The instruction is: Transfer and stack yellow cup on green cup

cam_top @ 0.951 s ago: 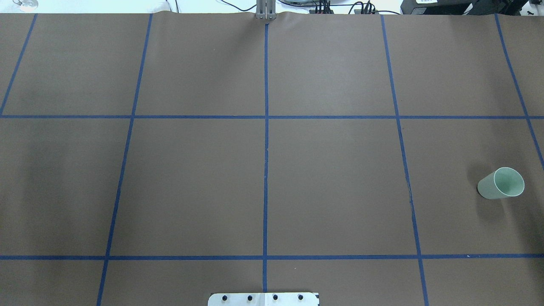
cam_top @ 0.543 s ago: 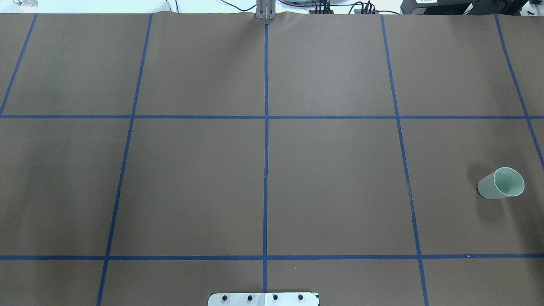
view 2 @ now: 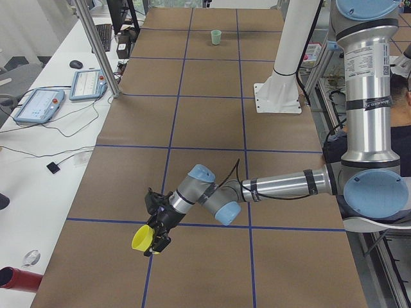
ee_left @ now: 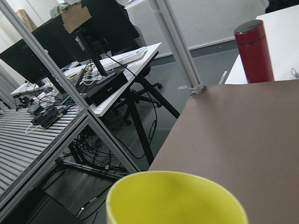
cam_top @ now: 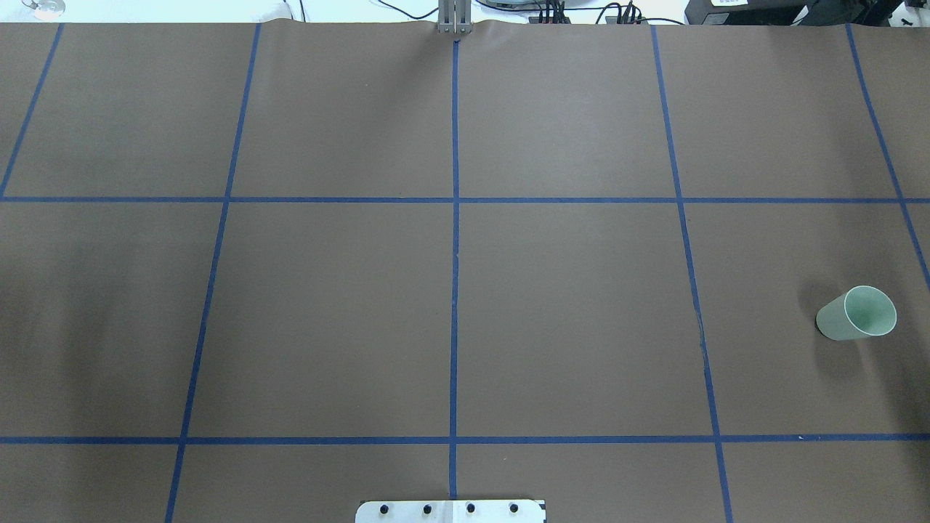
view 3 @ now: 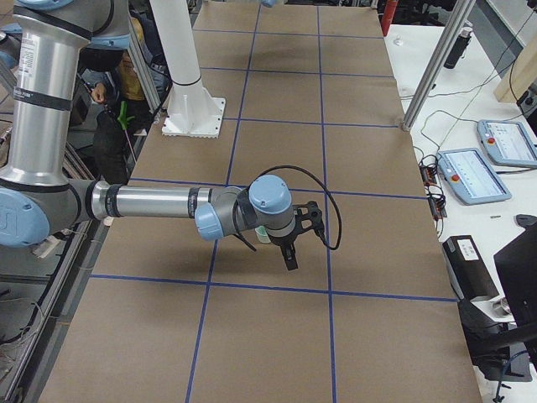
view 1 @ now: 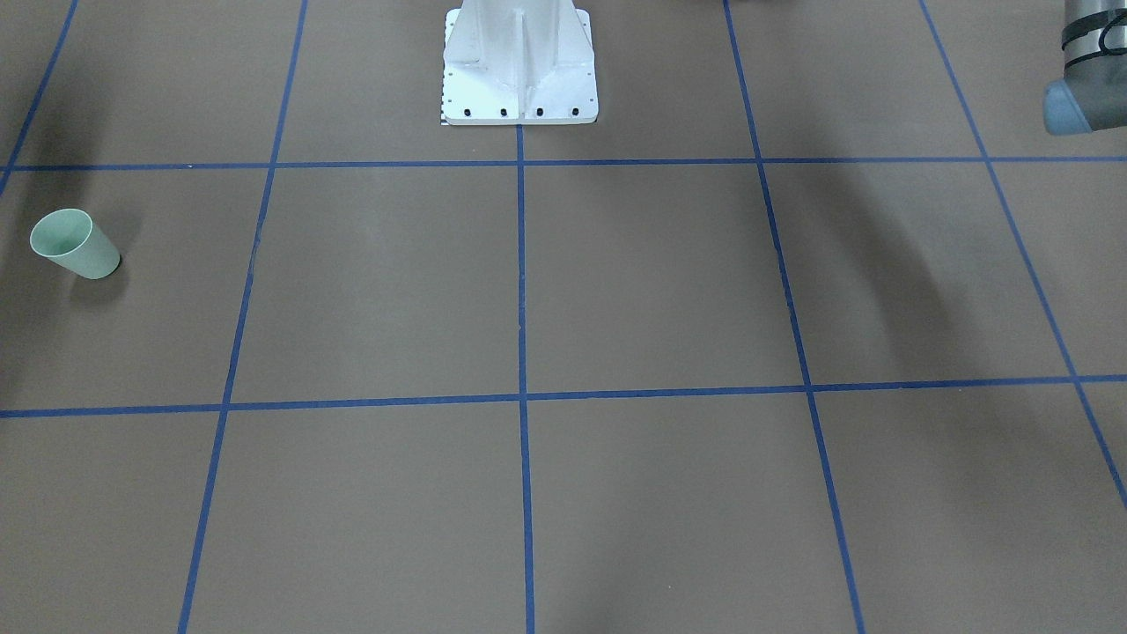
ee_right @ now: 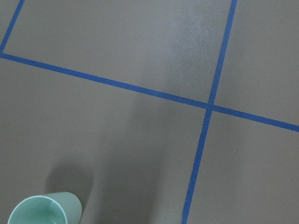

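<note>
I read this as the carry stage of the transfer. The yellow cup point(view 2: 142, 237) is at the left gripper point(view 2: 156, 237), out at the table's point(cam_top: 327, 312) far left end and past the 9 o'clock edge of my overhead view. In the left wrist view its rim point(ee_left: 175, 198) fills the bottom, with the table edge and a red bottle point(ee_left: 254, 51) up at 1 o'clock. The cup looks carried rather than resting, and the left fingers are clamped on it. The green cup point(cam_top: 856, 314) stands upright and alone near the 3 o'clock edge in the overhead view, well away from the yellow one. The right gripper point(view 3: 291, 252) hovers high just beside it, and the right wrist camera catches its rim point(ee_right: 44, 210) at 7 o'clock. The right fingers are apart. As I judge it, the left arm cannot reach that far. The next move should bring the yellow cup toward the middle, upright, for a hand-over to the right arm, which then lowers it squarely into the green one.
</note>
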